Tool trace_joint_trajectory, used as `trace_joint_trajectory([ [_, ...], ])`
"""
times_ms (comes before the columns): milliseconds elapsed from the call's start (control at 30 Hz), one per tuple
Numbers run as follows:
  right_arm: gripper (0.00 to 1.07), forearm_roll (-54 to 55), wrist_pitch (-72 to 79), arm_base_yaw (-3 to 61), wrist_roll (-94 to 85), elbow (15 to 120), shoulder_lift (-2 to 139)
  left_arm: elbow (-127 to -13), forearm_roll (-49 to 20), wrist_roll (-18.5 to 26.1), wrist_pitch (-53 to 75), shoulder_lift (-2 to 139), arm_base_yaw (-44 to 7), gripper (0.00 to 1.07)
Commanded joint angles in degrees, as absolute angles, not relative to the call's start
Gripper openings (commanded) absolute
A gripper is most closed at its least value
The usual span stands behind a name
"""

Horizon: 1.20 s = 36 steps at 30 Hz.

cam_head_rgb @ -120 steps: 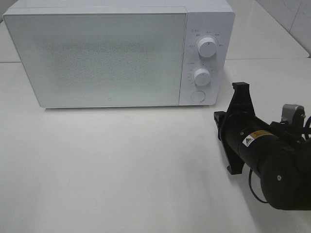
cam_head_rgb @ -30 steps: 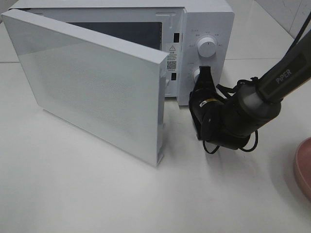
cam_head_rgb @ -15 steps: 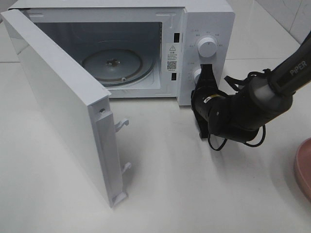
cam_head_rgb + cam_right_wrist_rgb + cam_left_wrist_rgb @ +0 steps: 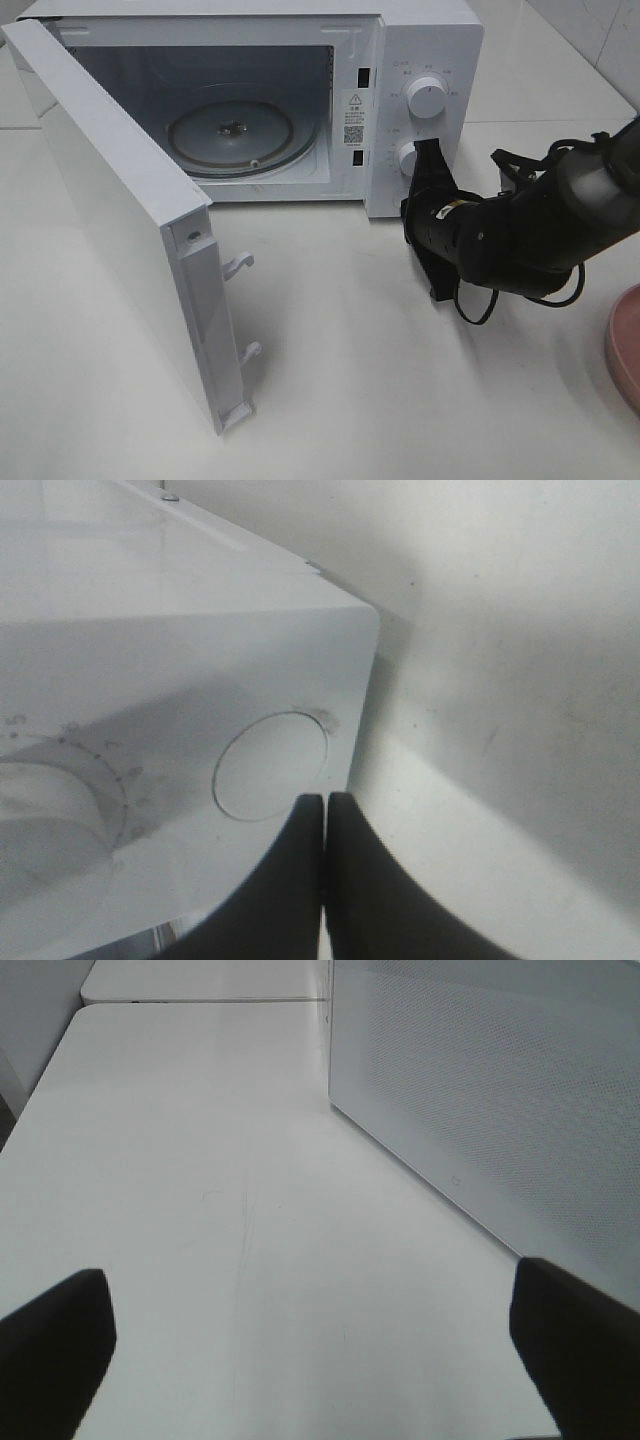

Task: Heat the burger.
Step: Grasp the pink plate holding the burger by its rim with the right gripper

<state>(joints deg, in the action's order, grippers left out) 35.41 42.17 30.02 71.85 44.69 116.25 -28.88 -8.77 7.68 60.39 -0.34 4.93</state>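
Two black fingers (image 4: pixel 290 880) of the right gripper (image 4: pixel 325 802) are pressed flat together with nothing between them, their tips just at the rim of the round button (image 4: pixel 270 765) low on the microwave's (image 4: pixel 425 40) control panel; whether they touch it cannot be told. From above, that gripper (image 4: pixel 428 152) points at the panel on the microwave's right side, its tips beside the lower knob (image 4: pixel 405 157), and the upper knob (image 4: pixel 427 98) sits clear above it. The arm (image 4: pixel 520 235) behind it lies low over the table (image 4: pixel 400 400), reaching in from the right. The door (image 4: pixel 110 210) stands wide open, hinged at the left and swung toward the near left, with its two white hooks (image 4: pixel 240 265) showing on the free edge. Inside the cavity lies the glass turntable (image 4: pixel 230 135), bare. The left gripper (image 4: pixel 310 1290) has its jaws spread wide with nothing between them, over bare table, with the door's dotted outer face (image 4: pixel 500 1100) close ahead of it. It does not appear in the high view. A sliver of pink plate (image 4: pixel 625 345) shows at the right edge of the table. The burger shows in no view, so its place cannot be told.
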Motion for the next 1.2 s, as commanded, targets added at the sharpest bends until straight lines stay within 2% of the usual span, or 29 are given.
trace_joint_trajectory([
  [33, 0.0, 34.5, 41.0, 29.7, 69.4, 43.6, 114.1, -28.6, -8.7, 7.2, 59.6, -1.4, 5.0, 1.0],
  [200, 0.0, 34.5, 38.7, 29.7, 64.7, 41.7, 110.6, -28.6, -8.7, 7.2, 59.6, -1.4, 5.0, 1.0],
  [533, 0.0, 34.5, 25.8, 29.7, 43.9, 39.4, 101.8, -28.6, -8.7, 7.2, 59.6, -1.4, 5.0, 1.0],
  [600, 0.0, 34.5, 19.1, 29.6, 33.2, 39.4, 98.8, -28.6, -8.7, 7.2, 59.6, -1.4, 5.0, 1.0],
  [933, 0.01, 34.4, -0.8, 29.6, 5.9, 39.5, 92.8, -28.6, -8.7, 7.2, 59.6, -1.4, 5.0, 1.0],
  [1067, 0.02, 33.9, -7.1, 29.6, 0.0, 39.5, 91.3, -28.6, -8.7, 7.2, 59.6, -1.4, 5.0, 1.0],
  [1200, 0.03, 28.2, -15.1, 29.6, -1.4, 39.5, 89.6, -28.6, -8.7, 7.2, 59.6, -1.4, 5.0, 1.0],
])
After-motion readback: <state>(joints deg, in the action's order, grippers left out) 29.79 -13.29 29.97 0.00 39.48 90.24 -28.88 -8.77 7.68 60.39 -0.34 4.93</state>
